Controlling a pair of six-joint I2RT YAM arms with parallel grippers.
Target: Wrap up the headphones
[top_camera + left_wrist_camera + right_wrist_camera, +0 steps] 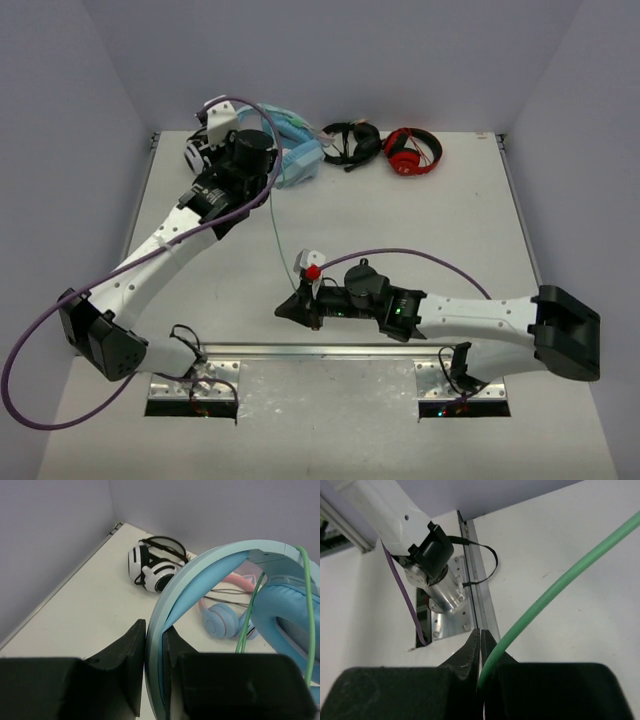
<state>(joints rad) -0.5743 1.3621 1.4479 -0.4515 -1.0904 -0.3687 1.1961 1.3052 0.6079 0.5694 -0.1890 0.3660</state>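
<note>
Headphones [280, 605]: rigid headband [200, 570] clamped by left gripper [154, 650]; thin, limp cable [560, 585] pinched by right gripper [481, 647], well apart from headphones; judged light.

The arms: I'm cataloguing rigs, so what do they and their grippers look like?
The left arm and right arm have white links, black joints. A purple cable loops along each. The left gripper and right gripper are black, with wedge-shaped fingers. A red knob sits by the right wrist.
</note>
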